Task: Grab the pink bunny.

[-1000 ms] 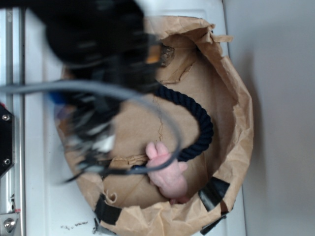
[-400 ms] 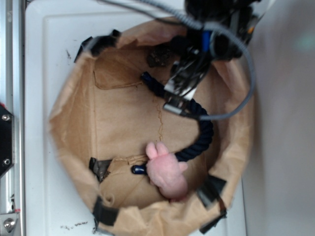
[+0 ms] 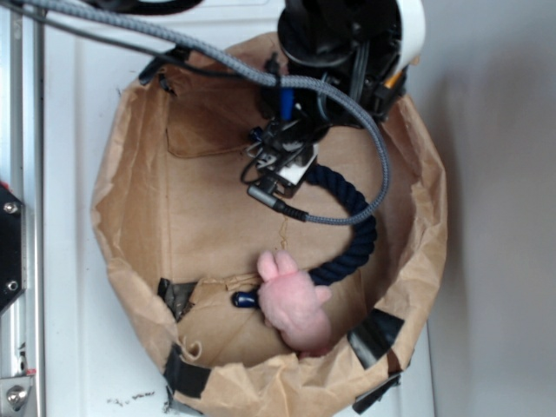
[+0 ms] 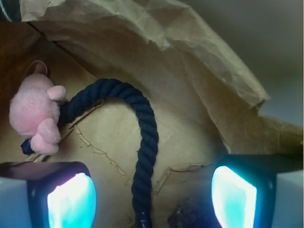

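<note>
The pink bunny [image 3: 295, 302] lies on the floor of the brown paper bag [image 3: 130, 217], near its lower rim, ears pointing up-left. In the wrist view the pink bunny [image 4: 35, 115] is at the far left, well ahead of the jaws. My gripper [image 3: 280, 169] hangs over the bag's upper middle, above one end of the navy rope [image 3: 356, 226]. The gripper [image 4: 152, 199] is open, its glowing pads [image 4: 71, 202] set wide apart with only the navy rope [image 4: 145, 156] passing between them, untouched.
A dark brown lump [image 4: 192, 216] lies on the bag floor beside the right pad. The bag's crumpled wall [image 4: 199, 61] rises close behind the rope. The bag stands in a white tray [image 3: 65, 130]; a grey cable [image 3: 347, 174] loops down from the arm.
The arm swung from the bag's left side across to the upper right, then came slightly left and lower into the bag. The bunny and rope stayed put.
</note>
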{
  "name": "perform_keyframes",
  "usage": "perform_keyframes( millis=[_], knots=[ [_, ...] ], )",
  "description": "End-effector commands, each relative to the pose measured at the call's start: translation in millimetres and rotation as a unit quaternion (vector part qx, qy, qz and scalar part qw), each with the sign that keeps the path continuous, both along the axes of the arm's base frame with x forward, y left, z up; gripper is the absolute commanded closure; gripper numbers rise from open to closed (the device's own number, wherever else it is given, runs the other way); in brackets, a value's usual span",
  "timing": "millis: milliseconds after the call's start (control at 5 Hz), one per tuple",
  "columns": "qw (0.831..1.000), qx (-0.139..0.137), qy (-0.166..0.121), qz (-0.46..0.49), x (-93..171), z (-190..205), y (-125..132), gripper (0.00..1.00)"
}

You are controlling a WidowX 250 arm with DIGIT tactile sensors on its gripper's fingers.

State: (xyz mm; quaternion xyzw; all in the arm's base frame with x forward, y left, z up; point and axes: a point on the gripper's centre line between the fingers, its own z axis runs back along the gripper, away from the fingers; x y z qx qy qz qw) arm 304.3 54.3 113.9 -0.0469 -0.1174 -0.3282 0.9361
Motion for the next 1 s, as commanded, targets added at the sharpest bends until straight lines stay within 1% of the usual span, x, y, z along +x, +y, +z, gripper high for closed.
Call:
perform_keyframes(
  millis=[0,200,400,600,800],
  knots=[
    [1.0,0.009,-0.028,0.0,4,18,-1,0.0],
    [0.999,0.024,-0.034,-0.025,-9,17,-17,0.0],
    [0.998,0.024,-0.029,-0.04,-30,24,-28,0.0],
    [0.998,0.02,-0.029,-0.055,-44,30,-34,0.0],
    [0.996,0.02,-0.03,-0.084,-52,21,-50,0.0]
  ],
)
